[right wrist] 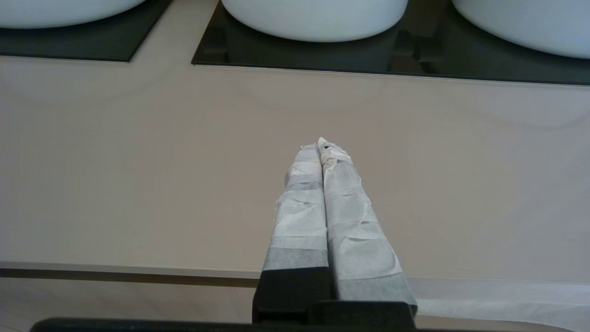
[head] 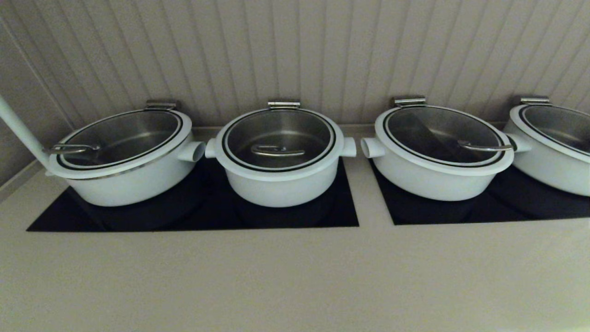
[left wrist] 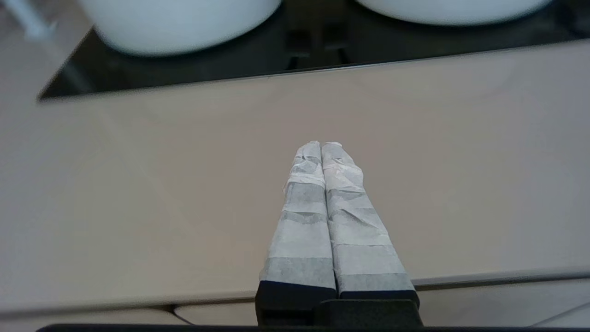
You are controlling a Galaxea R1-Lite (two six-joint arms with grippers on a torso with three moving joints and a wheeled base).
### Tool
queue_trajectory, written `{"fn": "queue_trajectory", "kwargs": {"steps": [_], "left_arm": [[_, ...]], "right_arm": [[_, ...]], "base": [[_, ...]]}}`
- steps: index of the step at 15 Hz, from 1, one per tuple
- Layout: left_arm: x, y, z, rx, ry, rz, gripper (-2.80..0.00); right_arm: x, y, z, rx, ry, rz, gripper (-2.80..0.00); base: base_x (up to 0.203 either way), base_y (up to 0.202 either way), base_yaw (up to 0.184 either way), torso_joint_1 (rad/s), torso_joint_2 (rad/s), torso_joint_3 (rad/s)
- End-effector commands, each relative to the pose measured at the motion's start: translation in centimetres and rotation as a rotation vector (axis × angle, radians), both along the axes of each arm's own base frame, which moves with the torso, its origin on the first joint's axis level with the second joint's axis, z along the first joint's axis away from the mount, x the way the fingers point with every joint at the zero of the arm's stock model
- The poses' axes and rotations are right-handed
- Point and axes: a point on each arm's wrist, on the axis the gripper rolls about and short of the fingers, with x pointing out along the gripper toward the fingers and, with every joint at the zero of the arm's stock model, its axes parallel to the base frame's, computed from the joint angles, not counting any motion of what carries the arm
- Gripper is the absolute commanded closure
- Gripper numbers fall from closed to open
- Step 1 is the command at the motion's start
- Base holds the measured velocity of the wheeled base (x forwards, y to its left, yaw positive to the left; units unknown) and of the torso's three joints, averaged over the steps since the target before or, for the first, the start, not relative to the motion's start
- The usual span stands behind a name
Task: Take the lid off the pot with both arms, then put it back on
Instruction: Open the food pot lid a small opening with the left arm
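The lid point(head: 279, 140) sits closed on the pot point(head: 281, 180), second from my left in the row against the wall, and its steel bar handle point(head: 277, 151) runs side to side across my view. Both my pincers are pressed shut on nothing, my left gripper point(left wrist: 321, 144) and my right gripper point(right wrist: 321, 144) hanging over the bare front of the counter point(head: 295, 276), well short of the pots. The pot lies ahead of both, roughly between them, so neither arm looks clearly nearer.
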Motion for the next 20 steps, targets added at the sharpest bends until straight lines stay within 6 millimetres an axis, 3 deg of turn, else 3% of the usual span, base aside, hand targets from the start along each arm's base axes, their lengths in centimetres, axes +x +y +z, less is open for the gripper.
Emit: {"fn": "queue_trajectory", "kwargs": {"steps": [1,4,6,9,12,16,20], "left_arm": [[-0.4,-0.1,1.4,0.022,-0.044,-0.035,0.00],[-0.1,-0.3,5.0,0.028,-0.039,-0.118,0.00],[1.0,-0.3,8.6,0.027,-0.011,-0.130,0.00],[3.8,-0.4,15.0,0.022,-0.008,-0.176,0.00],[7.6,-0.6,19.3,0.014,0.020,-0.267,0.00],[12.1,-1.5,22.0,-0.015,0.072,-0.421,0.00],[14.8,-4.2,21.4,-0.060,0.179,-0.607,0.00]], "right_arm": [[0.0,0.0,0.0,0.001,0.001,0.000,0.00],[0.0,0.0,0.0,0.000,0.001,0.000,0.00],[0.0,0.0,0.0,-0.001,0.001,0.001,0.00],[0.0,0.0,0.0,0.002,0.001,0.000,0.00],[0.0,0.0,0.0,0.007,0.001,0.001,0.00],[0.0,0.0,0.0,0.007,0.001,0.001,0.00],[0.0,0.0,0.0,0.007,0.001,0.000,0.00]], "base": [[0.000,0.000,0.000,0.000,0.00,0.000],[0.000,0.000,0.000,0.000,0.00,0.000],[0.000,0.000,0.000,0.000,0.00,0.000],[0.000,0.000,0.000,0.000,0.00,0.000],[0.000,0.000,0.000,0.000,0.00,0.000],[0.000,0.000,0.000,0.000,0.00,0.000],[0.000,0.000,0.000,0.000,0.00,0.000]]}}
